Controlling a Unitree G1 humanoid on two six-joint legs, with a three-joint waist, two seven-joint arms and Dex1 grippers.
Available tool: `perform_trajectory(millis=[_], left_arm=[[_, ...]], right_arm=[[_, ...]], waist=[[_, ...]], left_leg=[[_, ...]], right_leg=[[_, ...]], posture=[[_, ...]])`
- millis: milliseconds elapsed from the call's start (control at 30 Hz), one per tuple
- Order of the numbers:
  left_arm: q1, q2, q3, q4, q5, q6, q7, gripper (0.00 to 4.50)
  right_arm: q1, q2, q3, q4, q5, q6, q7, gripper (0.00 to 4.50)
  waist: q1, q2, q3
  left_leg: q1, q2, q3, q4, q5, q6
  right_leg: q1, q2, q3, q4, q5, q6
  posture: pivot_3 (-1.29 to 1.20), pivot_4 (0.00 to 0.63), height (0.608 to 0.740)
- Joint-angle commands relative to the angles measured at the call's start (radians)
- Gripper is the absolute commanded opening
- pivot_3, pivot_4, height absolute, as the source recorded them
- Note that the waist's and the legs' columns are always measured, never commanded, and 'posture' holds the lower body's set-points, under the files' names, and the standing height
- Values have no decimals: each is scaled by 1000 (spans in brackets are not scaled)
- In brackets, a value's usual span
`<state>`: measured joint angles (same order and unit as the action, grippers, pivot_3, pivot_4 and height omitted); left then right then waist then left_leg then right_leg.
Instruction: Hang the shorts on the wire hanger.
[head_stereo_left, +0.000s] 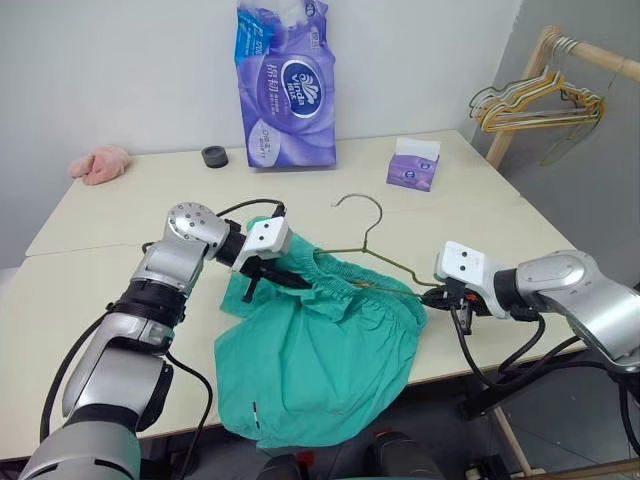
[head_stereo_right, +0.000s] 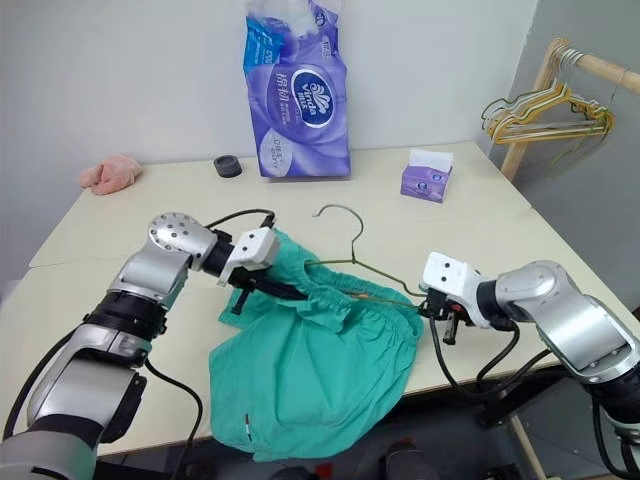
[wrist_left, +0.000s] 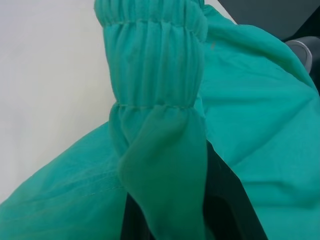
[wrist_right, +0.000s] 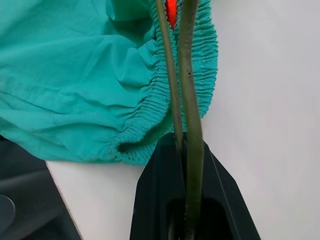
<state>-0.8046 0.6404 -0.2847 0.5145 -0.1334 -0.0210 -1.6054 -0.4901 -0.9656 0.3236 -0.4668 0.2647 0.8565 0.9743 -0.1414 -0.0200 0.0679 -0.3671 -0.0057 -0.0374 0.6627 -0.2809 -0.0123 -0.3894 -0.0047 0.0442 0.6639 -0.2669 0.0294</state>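
The teal shorts (head_stereo_left: 320, 360) are held over the table (head_stereo_left: 120, 300), with the legs hanging over its front edge. My left gripper (head_stereo_left: 298, 282) is shut on the gathered waistband (wrist_left: 152, 65) at its left side, and cloth is folded between the black fingers (wrist_left: 232, 195). The wire hanger (head_stereo_left: 372, 215) is held above the table at the shorts' waistband with its hook pointing up. Its right corner runs along the waistband's right end. My right gripper (head_stereo_left: 432, 296) is shut on that corner, and both wires (wrist_right: 191, 100) run between the jaws. The hanger's left end is hidden by the cloth.
At the back of the table stand a tall purple tissue pack (head_stereo_left: 285, 80), a small purple tissue box (head_stereo_left: 413, 165) and a black roll (head_stereo_left: 214, 156). A pink cloth (head_stereo_left: 100, 163) lies at the far left. A wooden rack with several hangers (head_stereo_left: 540, 100) stands at the right.
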Motion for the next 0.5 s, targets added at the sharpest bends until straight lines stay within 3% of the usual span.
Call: perform_trajectory(millis=[33,133,333,500], left_arm=[[10,-20,3,-41,-2,21,15,39],[18,-15,12,-39,8,20,26,39],[36,-10,21,-41,15,18,46,38],[52,-8,23,-34,32,-2,74,23]], right_arm=[[-42,26,-15,-48,-11,-103,22,0],[-38,-16,-8,-36,-61,-181,60,709],[-37,-142,-88,29,-88,-271,143,2697],[79,-221,-294,62,-12,-159,122,4208]], waist=[[0,0,0],[1,0,0],[3,0,0],[3,0,0]], left_leg=[[0,0,0,0,0,0],[0,0,0,0,0,0],[0,-1,0,1,0,0],[0,0,0,0,0,0]], right_leg=[[0,0,0,0,0,0],[0,0,0,0,0,0],[1,-1,0,0,0,0],[0,-3,0,0,1,-2]], posture=[[-176,28,740],[-171,25,740],[-168,22,740],[-168,28,740]])
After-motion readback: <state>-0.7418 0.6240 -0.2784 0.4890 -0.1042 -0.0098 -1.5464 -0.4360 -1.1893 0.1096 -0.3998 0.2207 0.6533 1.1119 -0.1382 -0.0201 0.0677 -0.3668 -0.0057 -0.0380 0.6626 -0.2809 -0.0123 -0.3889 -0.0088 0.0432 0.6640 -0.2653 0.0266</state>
